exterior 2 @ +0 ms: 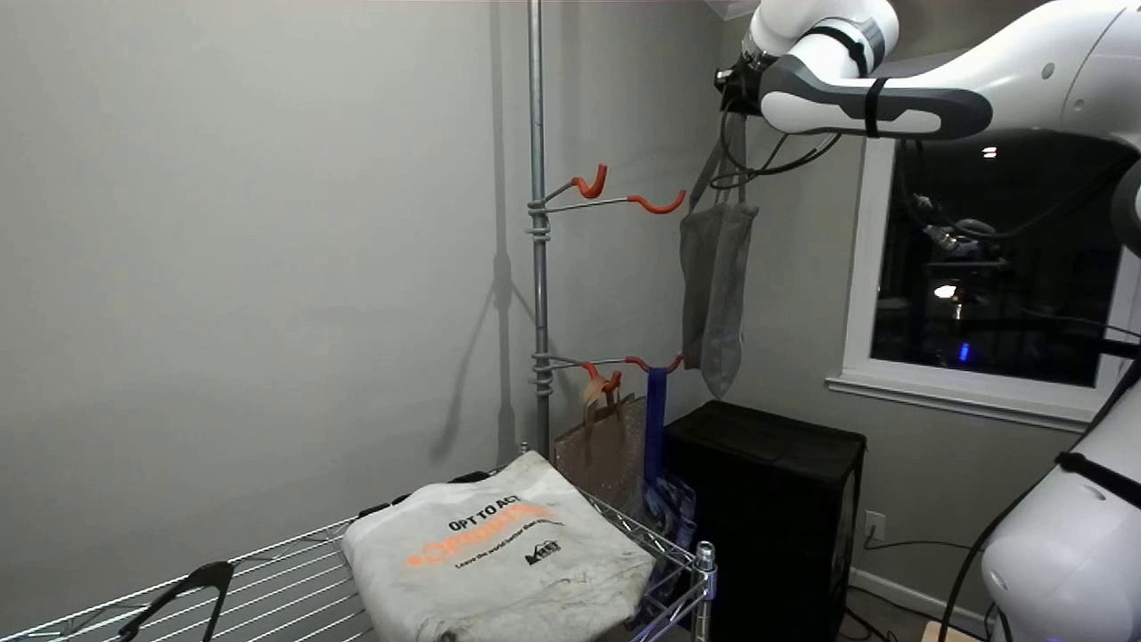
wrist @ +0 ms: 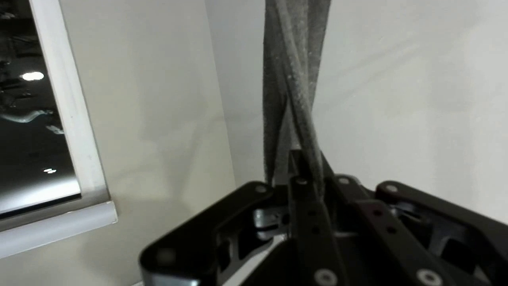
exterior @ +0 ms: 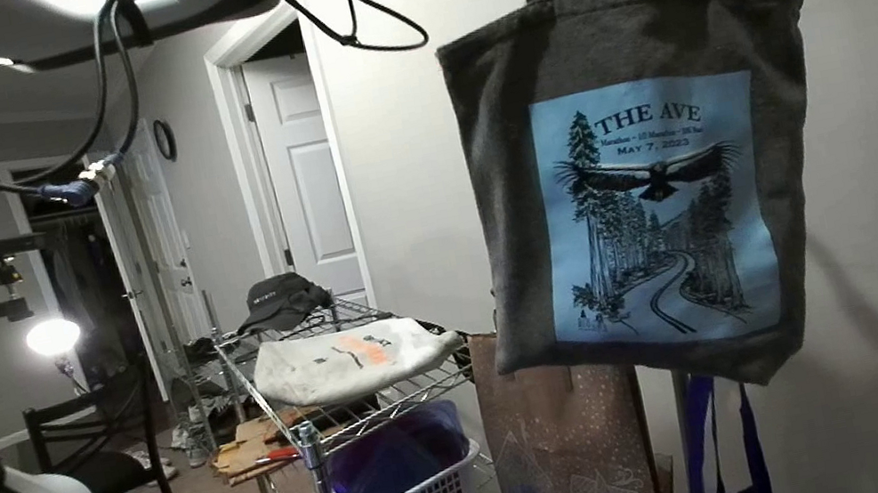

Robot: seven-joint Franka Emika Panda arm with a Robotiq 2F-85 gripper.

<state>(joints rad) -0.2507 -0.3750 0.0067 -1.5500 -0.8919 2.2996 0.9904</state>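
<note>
A dark grey tote bag (exterior: 520, 268) with a light blue printed panel hangs upright in an exterior view. It also shows nearly edge-on in an exterior view (exterior 2: 718, 285), and its straps (wrist: 293, 51) show in the wrist view. My gripper (wrist: 311, 171) is shut on the straps, and the bag hangs below it. The gripper (exterior 2: 738, 94) is high up, right of a metal pole (exterior 2: 539, 267) with orange-tipped hooks. The bag is just right of the upper hooks (exterior 2: 658, 205); its lower part is near the lower hooks (exterior 2: 635, 362). I cannot tell whether it touches them.
A brown paper bag (exterior 2: 602, 446) and a blue-strapped bag (exterior 2: 656, 419) hang from lower hooks. A wire shelf (exterior 2: 285, 597) holds a white bag (exterior 2: 499, 562). A black box-like object (exterior 2: 767, 499) stands below the tote. A window (exterior 2: 998, 267) is behind the arm.
</note>
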